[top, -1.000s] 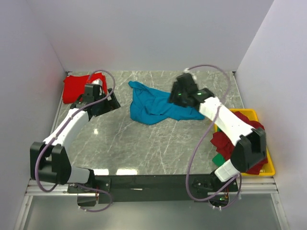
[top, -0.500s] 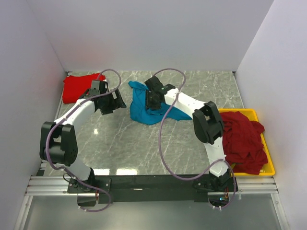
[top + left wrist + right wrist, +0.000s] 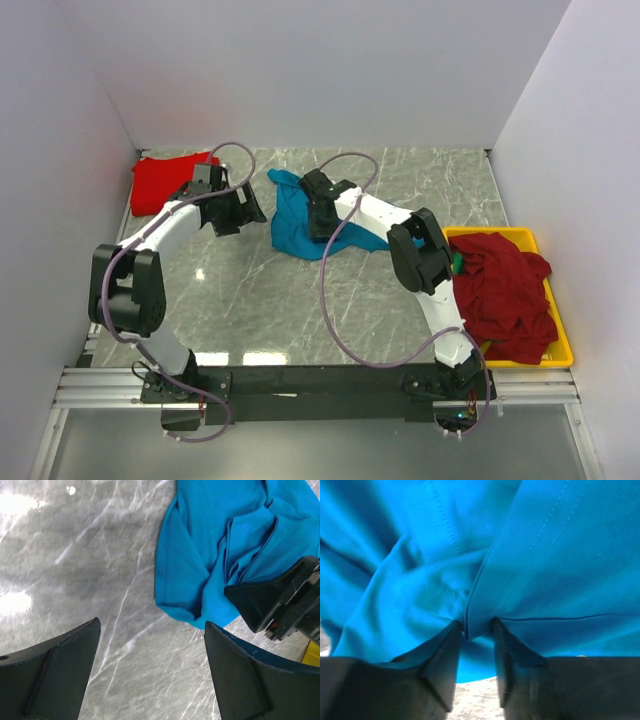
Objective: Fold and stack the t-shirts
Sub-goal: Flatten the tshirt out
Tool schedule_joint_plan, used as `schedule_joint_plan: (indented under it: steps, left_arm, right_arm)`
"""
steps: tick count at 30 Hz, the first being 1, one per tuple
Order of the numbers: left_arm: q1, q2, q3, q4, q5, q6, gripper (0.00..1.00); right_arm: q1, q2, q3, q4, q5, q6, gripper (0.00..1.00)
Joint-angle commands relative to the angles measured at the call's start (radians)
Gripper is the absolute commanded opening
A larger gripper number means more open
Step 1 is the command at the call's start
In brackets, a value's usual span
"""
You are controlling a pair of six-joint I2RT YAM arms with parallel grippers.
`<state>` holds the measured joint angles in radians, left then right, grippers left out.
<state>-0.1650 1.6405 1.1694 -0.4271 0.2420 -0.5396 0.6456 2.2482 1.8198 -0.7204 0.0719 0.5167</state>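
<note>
Teal tee (image 3: 288, 232) sits crumpled far-centre, right gripper (image 3: 474, 630) pinching a fold of it, left gripper (image 3: 152, 626) spread wide and empty just left. Far left lies the red tee (image 3: 165, 182), and a maroon pile (image 3: 505, 285) waits in the yellow tray (image 3: 561, 352) on the right. Barely started I'd say, no stack yet.

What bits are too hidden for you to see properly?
Top view: the right gripper covers part of the teal t-shirt.
Top view: the green t-shirt is nearly buried under maroon t-shirts in the yellow tray.
Right wrist view: teal cloth runs off the top and side edges, so its whole shape is lost.
</note>
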Motion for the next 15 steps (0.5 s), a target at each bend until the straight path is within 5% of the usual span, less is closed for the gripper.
schedule_joint_plan:
  steps: [1, 5, 15]
  left_arm:
    - [0.002, 0.037, 0.067, 0.044, 0.04, 0.001, 0.9]
    - [0.001, 0.085, 0.099, 0.053, 0.062, 0.004, 0.88]
    - [-0.01, 0.219, 0.223, 0.067, 0.075, -0.008, 0.85]
  right_arm:
    - [0.002, 0.011, 0.067, -0.004, 0.049, -0.032, 0.37]
    - [-0.014, 0.01, 0.09, -0.03, 0.078, -0.032, 0.01]
    - [-0.041, -0.39, -0.236, -0.042, 0.155, 0.002, 0.0]
